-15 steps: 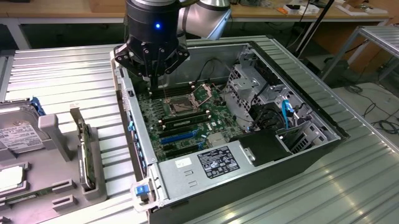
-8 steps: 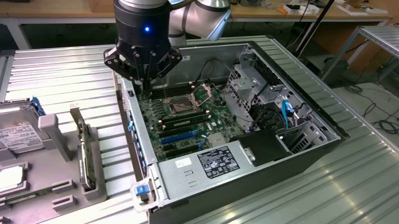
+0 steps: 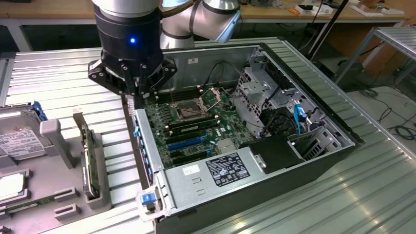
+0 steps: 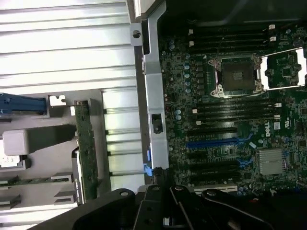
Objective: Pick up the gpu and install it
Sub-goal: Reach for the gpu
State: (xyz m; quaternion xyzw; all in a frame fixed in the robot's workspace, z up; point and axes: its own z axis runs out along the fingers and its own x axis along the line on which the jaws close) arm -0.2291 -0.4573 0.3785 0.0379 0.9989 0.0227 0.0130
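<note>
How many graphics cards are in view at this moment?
1. The gpu stands on edge in the grey holder at the exterior view's left, outside the computer case. None sits on the visible motherboard, though the gripper hides part of it.

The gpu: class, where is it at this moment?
The gpu stands on edge in the grey holder at the exterior view's left, beside the open computer case.

Cool even light, pale glare on the ribbed table point(image 3: 55, 73), shadow inside the computer case point(image 3: 211, 61)
</note>
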